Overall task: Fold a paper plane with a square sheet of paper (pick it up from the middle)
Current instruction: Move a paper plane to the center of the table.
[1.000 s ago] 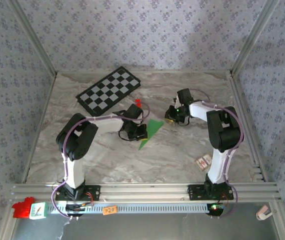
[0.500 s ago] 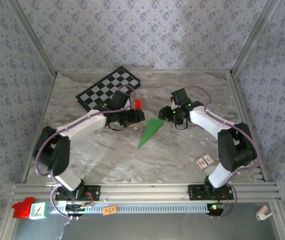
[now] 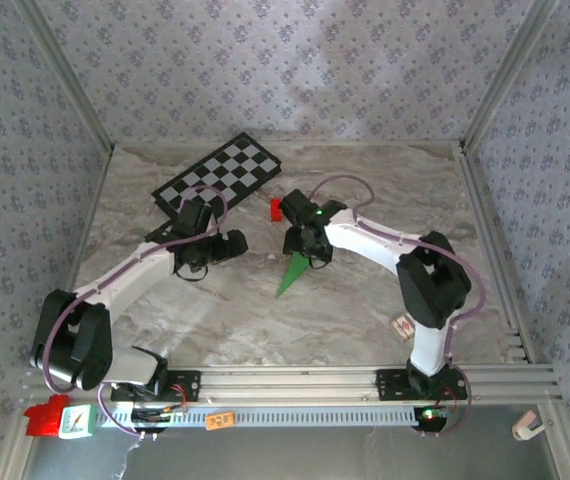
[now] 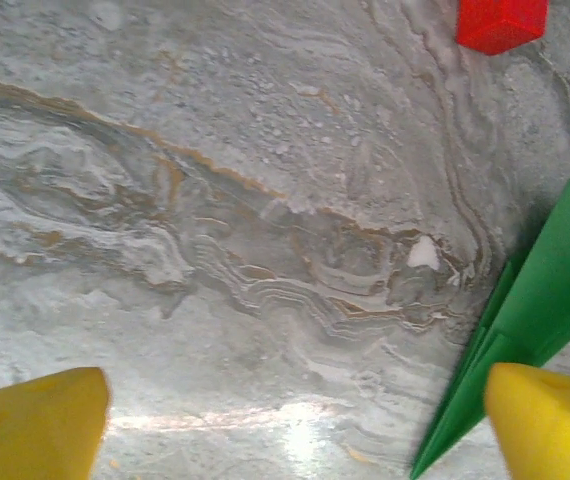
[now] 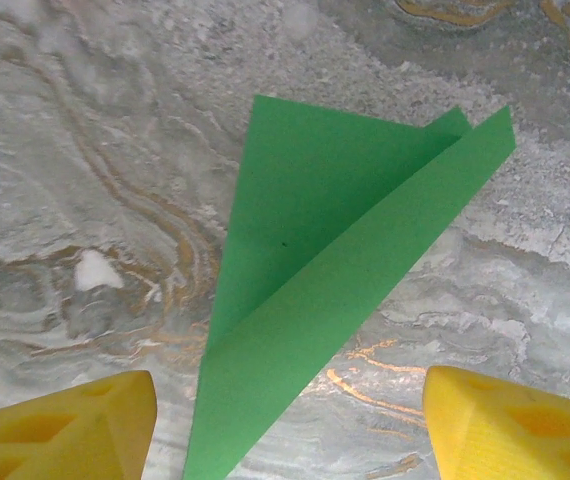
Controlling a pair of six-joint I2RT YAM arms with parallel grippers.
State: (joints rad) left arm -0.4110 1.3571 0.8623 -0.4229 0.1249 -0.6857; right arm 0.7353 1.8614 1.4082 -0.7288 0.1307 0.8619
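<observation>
Both arms stretch inward; left pincer (image 4: 293, 425) and right pincer (image 5: 287, 425) gape, apparently empty

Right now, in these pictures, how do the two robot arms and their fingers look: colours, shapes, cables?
The left arm and the right arm are built alike: white tubular links between bulky black joint housings, with a thin lilac cable looping alongside each. A small green light glows near the right wrist. The fingers are bright yellow plastic wedges with triangular hollows moulded in.

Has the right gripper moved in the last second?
Yes. The right gripper has shifted left, toward the red block, and now hangs over the paper plane.
</observation>
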